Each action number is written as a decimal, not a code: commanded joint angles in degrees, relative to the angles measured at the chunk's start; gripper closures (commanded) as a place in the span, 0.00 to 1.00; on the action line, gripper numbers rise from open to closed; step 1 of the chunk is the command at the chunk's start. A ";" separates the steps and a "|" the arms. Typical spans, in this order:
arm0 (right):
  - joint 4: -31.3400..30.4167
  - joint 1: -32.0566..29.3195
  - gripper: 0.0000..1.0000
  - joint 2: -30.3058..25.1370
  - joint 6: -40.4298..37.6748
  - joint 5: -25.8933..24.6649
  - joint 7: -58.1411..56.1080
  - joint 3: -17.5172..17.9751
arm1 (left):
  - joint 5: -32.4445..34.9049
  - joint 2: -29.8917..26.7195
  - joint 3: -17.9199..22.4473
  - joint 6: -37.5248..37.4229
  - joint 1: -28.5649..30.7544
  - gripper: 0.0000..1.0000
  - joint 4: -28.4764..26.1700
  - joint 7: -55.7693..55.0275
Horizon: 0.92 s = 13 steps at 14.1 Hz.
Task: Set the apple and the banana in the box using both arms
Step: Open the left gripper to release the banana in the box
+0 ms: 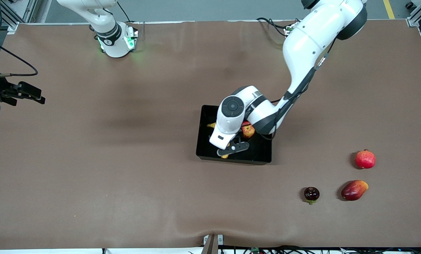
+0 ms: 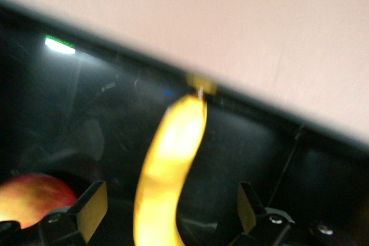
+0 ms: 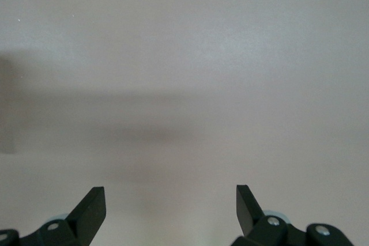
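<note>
The black box [image 1: 233,160] sits mid-table, and the left arm reaches down into it. Inside lie the yellow banana [image 1: 225,155] and the red-and-yellow apple [image 1: 248,131], both partly hidden under the wrist. My left gripper [image 1: 231,150] is open over the banana [image 2: 170,165]. The banana runs between the fingers [image 2: 92,208] with a gap on each side, its stem against the box wall [image 2: 115,102]. The apple [image 2: 31,197] rests beside one finger. My right gripper [image 1: 30,93] hangs open and holds nothing over bare table at the right arm's end, seen as the right gripper [image 3: 171,208].
Three fruits lie nearer the front camera toward the left arm's end: a round red fruit with a crown tip [image 1: 365,159], a red-orange mango [image 1: 354,190] and a small dark purple fruit [image 1: 311,193]. Brown cloth covers the table.
</note>
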 commanded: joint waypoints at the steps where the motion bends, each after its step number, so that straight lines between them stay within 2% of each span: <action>1: -0.13 -0.59 0.00 -1.03 -0.62 0.82 0.14 0.51 | -0.16 -9.10 -0.31 -6.67 4.52 0.00 -1.46 2.54; 7: -0.13 -0.85 0.00 -0.94 -0.71 0.82 0.14 0.60 | -7.54 -21.06 -0.40 -18.54 14.36 0.00 -1.46 13.26; 11: -0.13 -1.03 0.00 -1.03 -0.71 0.82 -0.04 0.60 | -7.55 -27.48 -0.22 -26.80 19.02 0.00 -1.46 14.49; 13: -0.05 -1.03 0.00 -1.03 -0.62 0.82 -0.12 0.60 | -7.73 -29.94 -0.14 -29.36 20.96 0.00 -1.46 20.36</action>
